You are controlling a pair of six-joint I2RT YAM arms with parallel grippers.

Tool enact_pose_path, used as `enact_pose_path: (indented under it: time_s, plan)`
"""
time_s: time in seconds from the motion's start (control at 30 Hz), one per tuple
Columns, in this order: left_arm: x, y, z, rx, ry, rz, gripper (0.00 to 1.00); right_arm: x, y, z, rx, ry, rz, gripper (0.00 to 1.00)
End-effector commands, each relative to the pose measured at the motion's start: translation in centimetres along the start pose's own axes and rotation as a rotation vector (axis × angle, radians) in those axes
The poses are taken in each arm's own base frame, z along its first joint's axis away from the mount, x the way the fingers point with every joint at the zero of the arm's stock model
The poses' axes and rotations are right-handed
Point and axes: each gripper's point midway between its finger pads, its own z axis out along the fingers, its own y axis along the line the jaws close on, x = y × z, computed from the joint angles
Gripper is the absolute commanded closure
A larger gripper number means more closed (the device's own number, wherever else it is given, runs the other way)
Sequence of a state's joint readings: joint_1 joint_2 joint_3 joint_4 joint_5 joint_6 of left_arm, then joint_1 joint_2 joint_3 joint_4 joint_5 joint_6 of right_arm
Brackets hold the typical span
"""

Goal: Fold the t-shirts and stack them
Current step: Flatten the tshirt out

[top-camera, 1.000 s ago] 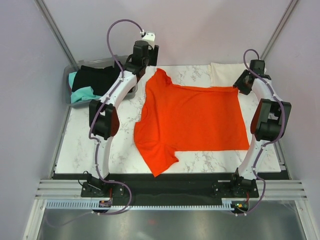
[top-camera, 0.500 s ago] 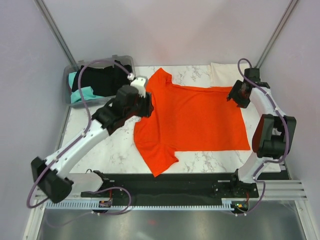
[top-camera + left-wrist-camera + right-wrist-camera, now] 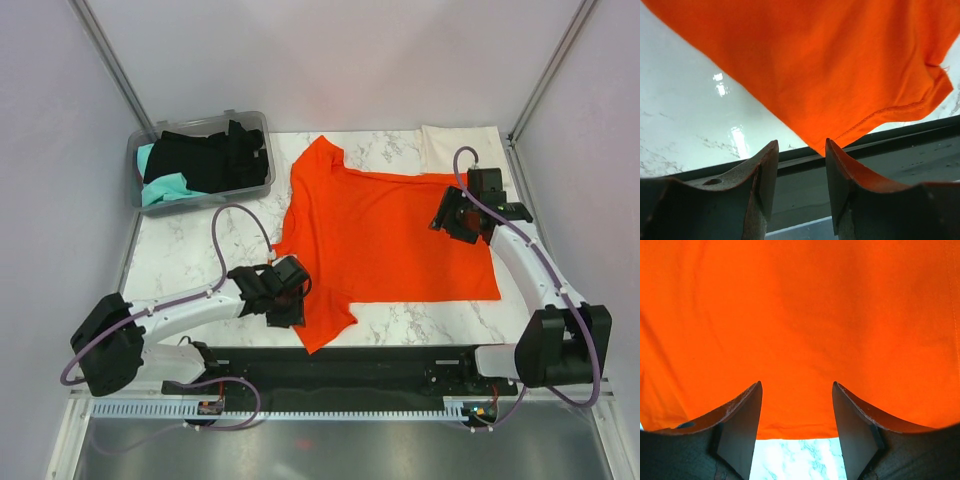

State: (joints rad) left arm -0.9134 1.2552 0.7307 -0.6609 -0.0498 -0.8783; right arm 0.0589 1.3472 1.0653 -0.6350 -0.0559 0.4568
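Orange t-shirt [image 3: 385,240] lay spread flat mid-table [image 3: 180,260], collar to the left, hem to the right; left gripper [image 3: 801,145] sat low at the near sleeve, jaws apart, sleeve tip right at the gap, not clamped; right gripper [image 3: 797,385] hung over the hem end, jaws wide apart, nothing gripped; black t-shirt [image 3: 205,160] and teal t-shirt [image 3: 165,187] were heaped in the bin [image 3: 262,125], far left corner; cream t-shirt [image 3: 458,148] lay at the far right corner
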Motion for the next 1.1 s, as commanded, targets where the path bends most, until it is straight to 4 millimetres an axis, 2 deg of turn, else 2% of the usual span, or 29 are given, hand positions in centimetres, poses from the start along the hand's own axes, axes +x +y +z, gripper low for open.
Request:
enact_pose_path:
  time_s: [0.0,0.13,0.23,0.6,0.8,0.93,1.07]
  plan:
    - [0.8,-0.1,0.3,-0.029,0.004,-0.161,0.51,-0.2,0.0,-1.8,-0.013,-0.037,-0.024,0.34]
    - [1.7,0.5,0.9,-0.054,0.024,-0.213,0.52,-0.2,0.1,-2.9,-0.024,-0.064,-0.027,0.34]
    - [2.0,0.9,1.5,-0.081,0.029,-0.243,0.51,0.3,-0.1,-3.1,-0.026,-0.06,-0.032,0.34]
    - [-0.3,1.7,2.9,-0.14,-0.079,-0.227,0.51,0.4,-0.4,-2.9,-0.013,-0.046,-0.058,0.35]
    - [0.0,2.4,4.2,-0.19,-0.064,-0.212,0.53,1.2,-0.9,-2.4,0.005,-0.02,-0.067,0.35]
    - [-0.3,2.7,4.7,-0.208,-0.072,-0.206,0.61,1.5,-1.3,-2.1,0.018,-0.015,-0.061,0.35]
    - [-0.6,4.1,4.9,-0.24,-0.078,-0.22,0.72,1.7,-1.4,-2.0,0.02,-0.01,-0.05,0.35]
